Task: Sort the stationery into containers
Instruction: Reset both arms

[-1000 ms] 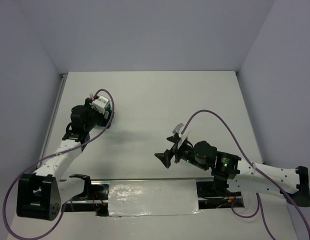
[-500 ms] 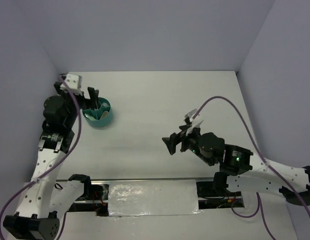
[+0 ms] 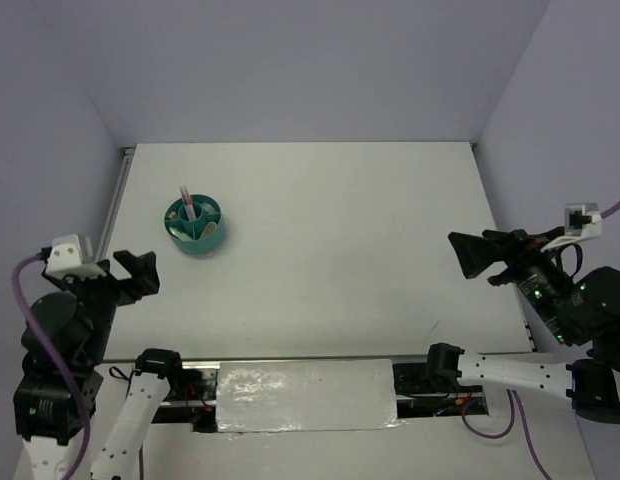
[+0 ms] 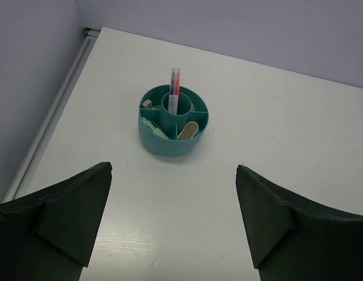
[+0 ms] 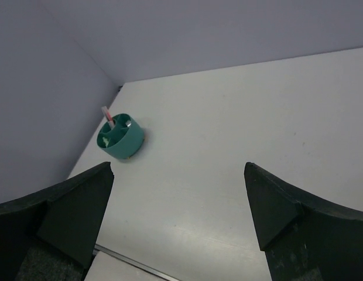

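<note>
The pen (image 4: 175, 88) only shows its top half; the rest sits down inside the centre ring of the cup (image 4: 170, 147). The stuff in the compartments is half buried behind the walls: a mint bit (image 4: 150, 126), a tan oval (image 4: 188, 130) and a small tan thing (image 4: 147, 104). In the top and right wrist views the contents are too tiny to sort out. The bottom edge chops off the left fingers (image 4: 70, 222) and right fingers (image 5: 64, 216). The top view crops the left arm (image 3: 55, 380) and right arm (image 3: 590, 320).
</note>
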{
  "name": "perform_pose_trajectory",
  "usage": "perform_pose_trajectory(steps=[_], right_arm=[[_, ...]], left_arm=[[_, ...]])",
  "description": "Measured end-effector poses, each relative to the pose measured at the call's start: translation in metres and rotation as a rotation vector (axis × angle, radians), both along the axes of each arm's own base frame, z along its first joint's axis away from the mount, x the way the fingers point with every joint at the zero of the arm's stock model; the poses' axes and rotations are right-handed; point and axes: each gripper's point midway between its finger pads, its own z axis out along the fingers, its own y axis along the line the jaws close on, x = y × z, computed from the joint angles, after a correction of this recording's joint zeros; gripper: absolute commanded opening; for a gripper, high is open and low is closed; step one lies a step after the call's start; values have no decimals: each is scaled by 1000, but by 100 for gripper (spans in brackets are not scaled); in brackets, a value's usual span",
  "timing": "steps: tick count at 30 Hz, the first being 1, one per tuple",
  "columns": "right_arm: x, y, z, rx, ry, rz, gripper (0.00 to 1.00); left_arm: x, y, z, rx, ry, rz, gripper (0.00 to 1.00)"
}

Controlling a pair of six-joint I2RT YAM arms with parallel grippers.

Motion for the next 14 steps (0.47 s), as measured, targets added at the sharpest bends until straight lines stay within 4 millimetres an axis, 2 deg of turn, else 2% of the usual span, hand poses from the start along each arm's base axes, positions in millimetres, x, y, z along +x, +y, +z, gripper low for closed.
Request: perform_pose_trajectory(steps=[2, 4, 10, 14], right_arm=[[-3, -14, -7, 0, 7, -18, 100], [-4, -22, -15, -15, 20, -30, 100], [-5, -30, -42, -78, 58, -53, 100], [-7, -35, -48, -81, 64, -58, 100]], left_arm=[[-19, 0, -2, -18, -6, -5, 99], [-27, 1, -4, -22, -1, -5, 99], [-32, 4, -17, -31, 40, 15, 99], [-32, 4, -20, -32, 38, 16, 99]])
